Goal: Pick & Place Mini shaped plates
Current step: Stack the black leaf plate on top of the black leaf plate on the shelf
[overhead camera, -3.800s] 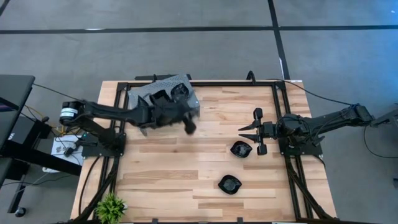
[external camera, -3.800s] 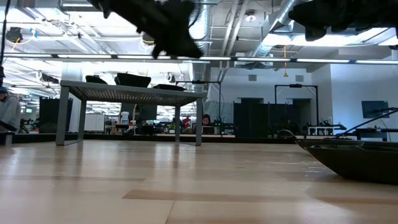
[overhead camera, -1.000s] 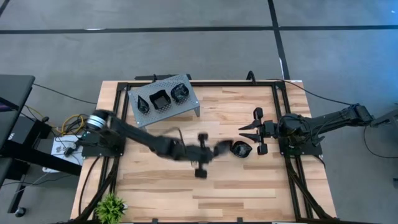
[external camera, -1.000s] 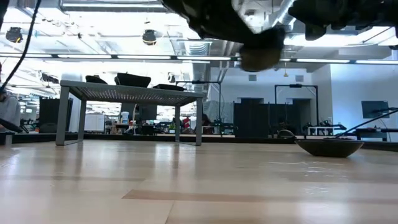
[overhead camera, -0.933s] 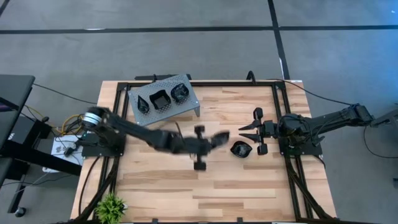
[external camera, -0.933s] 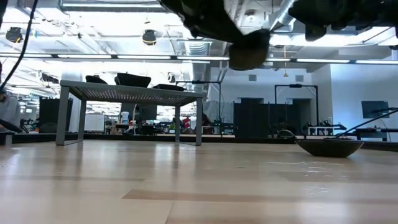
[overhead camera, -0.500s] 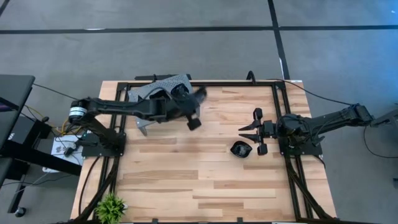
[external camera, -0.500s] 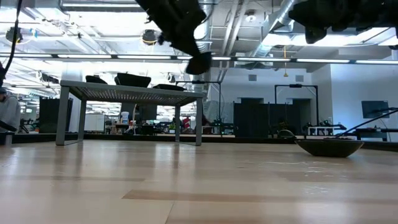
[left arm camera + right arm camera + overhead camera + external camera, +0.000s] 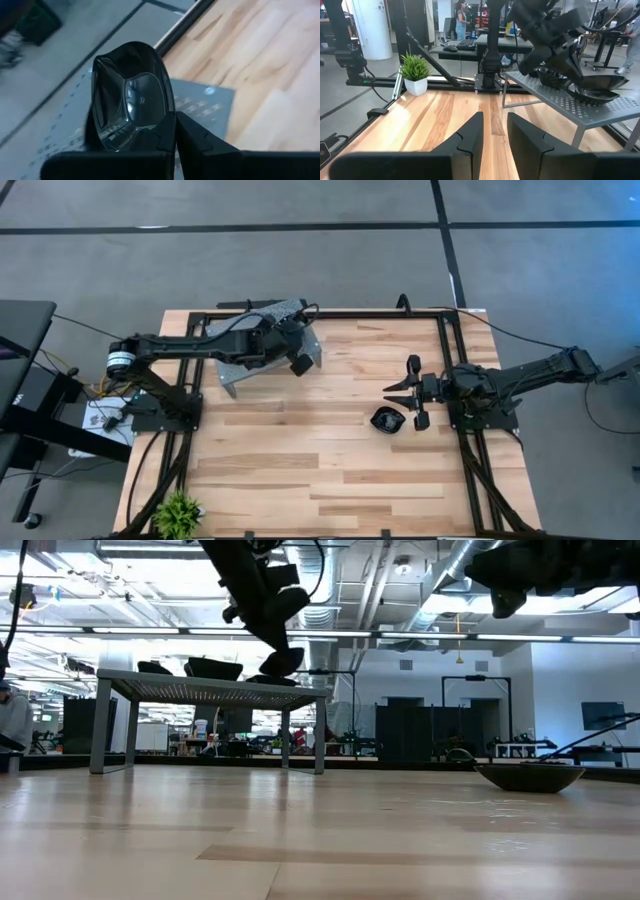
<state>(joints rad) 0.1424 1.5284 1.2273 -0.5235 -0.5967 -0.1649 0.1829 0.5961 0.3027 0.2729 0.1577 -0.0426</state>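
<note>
Overhead, left pincer (image 9: pixel 297 364) clamped on black mini plate (image 9: pixel 131 107) above grey perforated stand (image 9: pixel 262 313) — right pincer (image 9: pixel 412 391) half-open, empty, beside another plate (image 9: pixel 386 420) on table (image 9: pixel 330 460).

The left pincer (image 9: pixel 300 364) has carried 1 black plate (image 9: pixel 131 107) from mid-table back over the perforated stand (image 9: pixel 232 332).

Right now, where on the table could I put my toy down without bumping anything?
The widest bare wood runs from the little green plant along the near edge, below the lone black dish. The strip between the grey stand and that dish is free too. It is crowded on the stand, where the left pincer holds a dish, and by the right pincer.
</note>
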